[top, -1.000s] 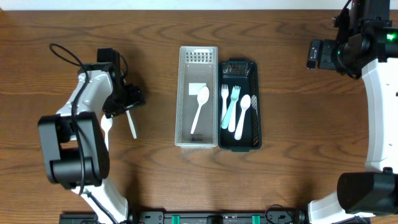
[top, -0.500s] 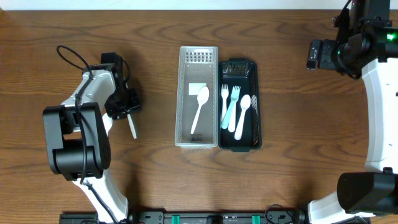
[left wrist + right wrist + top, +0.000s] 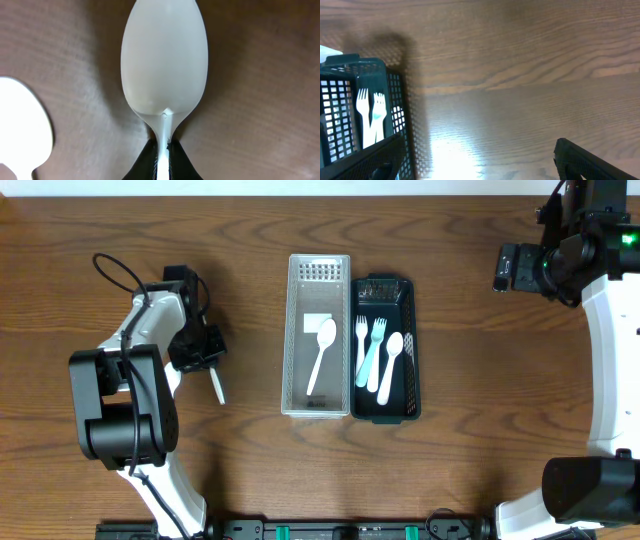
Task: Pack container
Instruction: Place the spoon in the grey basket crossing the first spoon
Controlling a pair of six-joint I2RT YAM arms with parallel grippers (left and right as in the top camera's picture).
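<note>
Left claw (image 3: 162,161) is fully closed, pinching the white spoon (image 3: 164,65) by its handle just below the bowl. The bowl faces the wrist camera over the desk (image 3: 265,75); can't tell if it's lifted clear. A second spoon (image 3: 22,132) lies just beside it, partly cut off by the frame. Overhead, the gripped handle sticks out of the claw on the left side of the desk, well apart from both containers. Mid-desk sits the clear bin (image 3: 297,330) with a lone spoon (image 3: 320,352) inside. Touching its right side is the dark basket (image 3: 412,408), holding a white fork (image 3: 361,345), a teal fork (image 3: 376,345) and a short spoon (image 3: 390,365). Far right, the right claw (image 3: 480,162) is spread wide with nothing in it.
</note>
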